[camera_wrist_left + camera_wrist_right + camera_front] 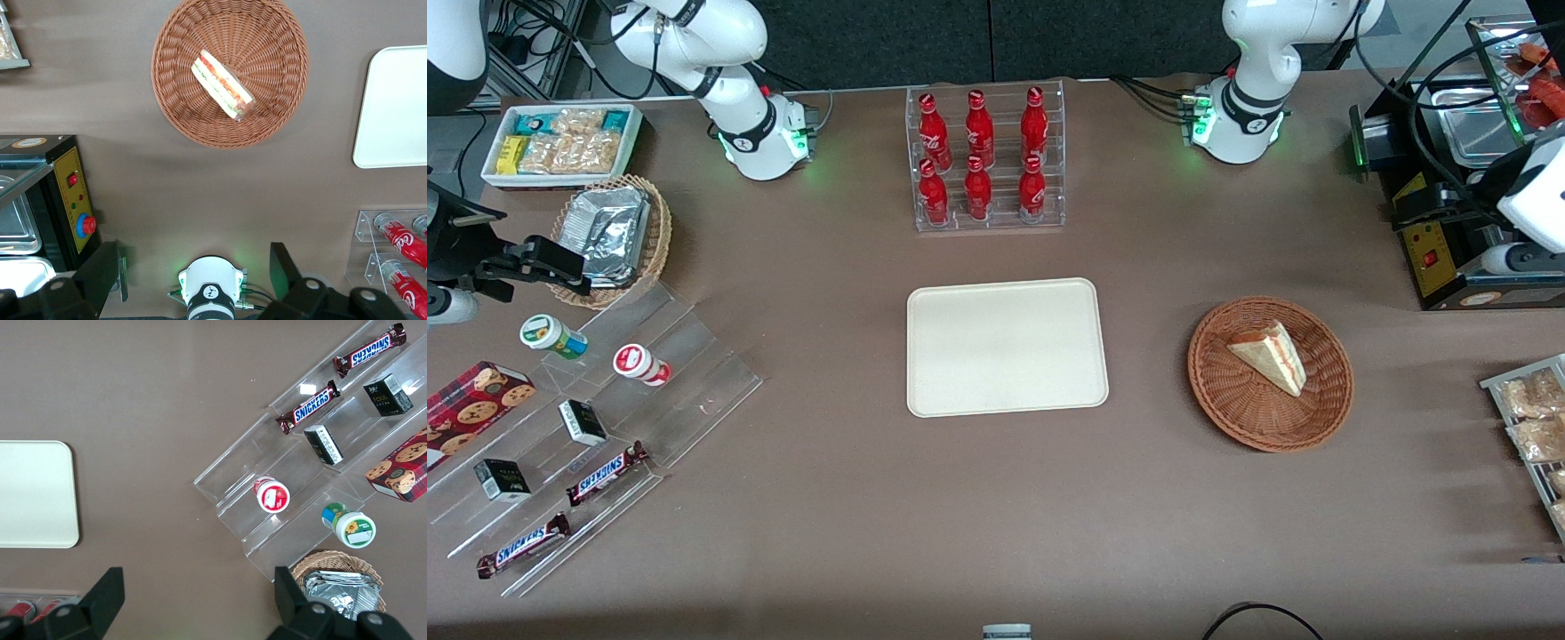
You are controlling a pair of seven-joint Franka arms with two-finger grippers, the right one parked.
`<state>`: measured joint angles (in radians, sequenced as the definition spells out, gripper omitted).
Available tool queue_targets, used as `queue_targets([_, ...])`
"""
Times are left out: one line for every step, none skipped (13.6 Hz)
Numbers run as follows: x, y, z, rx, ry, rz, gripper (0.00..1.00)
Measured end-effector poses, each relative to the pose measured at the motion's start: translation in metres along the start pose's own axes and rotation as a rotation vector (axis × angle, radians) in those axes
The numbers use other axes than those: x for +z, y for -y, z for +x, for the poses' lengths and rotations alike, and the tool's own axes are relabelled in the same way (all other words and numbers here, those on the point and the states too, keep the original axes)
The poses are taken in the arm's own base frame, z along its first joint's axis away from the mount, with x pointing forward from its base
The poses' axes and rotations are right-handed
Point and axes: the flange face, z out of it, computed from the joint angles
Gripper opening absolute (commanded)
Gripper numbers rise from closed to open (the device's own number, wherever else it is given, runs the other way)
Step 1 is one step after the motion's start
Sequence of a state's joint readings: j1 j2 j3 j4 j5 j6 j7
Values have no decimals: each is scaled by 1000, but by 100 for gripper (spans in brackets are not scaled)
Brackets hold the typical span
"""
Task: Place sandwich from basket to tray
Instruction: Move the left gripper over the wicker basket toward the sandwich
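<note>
Fingers of my left gripper (193,273) stand wide apart and hold nothing, hovering high over the table with the basket (175,100) below. Nothing of the task is done yet: the sandwich (1270,356) lies in the basket (1227,404), and the tray (1007,347) sits bare, well apart from it toward the table's middle. I judge the whole job remains: descend, grasp, lift, carry to the tray, release. Scanning the front view left to right: two bars reading "SNICKERS" (607,471) lie on a clear stepped stand (694,382) at the parked arm's end, beside a cookie box (471,404) whose print I cannot read. Red bottles (980,151) with white script stand in a clear rack, farther from the front camera than the tray; I take it for Coca-Cola, though only "Co" shows from the wrist.
</note>
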<state>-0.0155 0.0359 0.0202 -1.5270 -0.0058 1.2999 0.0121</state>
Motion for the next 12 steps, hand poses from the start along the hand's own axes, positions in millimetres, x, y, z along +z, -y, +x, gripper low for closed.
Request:
queue_targets([2, -4, 2, 8, 2, 2, 100])
queue_targets([4, -7, 3, 12, 2, 3, 100])
queue_targets([6, -7, 5, 13, 3, 4, 100])
queue_targets([8, -6, 6, 12, 5, 7, 100])
queue_targets([9, -5, 7, 9, 5, 15, 100])
queue_targets([12, -4, 10, 7, 4, 23, 100])
queue_targets([16, -4, 15, 6, 2, 27, 100])
queue_targets([23, -3, 21, 6, 1, 29, 100])
queue_targets([33, -3, 29, -4, 0, 30, 100])
queue_targets([45, -3, 36, -34, -1, 30, 100])
queue_targets([60, -3, 46, -91, -8, 30, 100])
queue_targets([77, -3, 56, -160, -26, 29, 100])
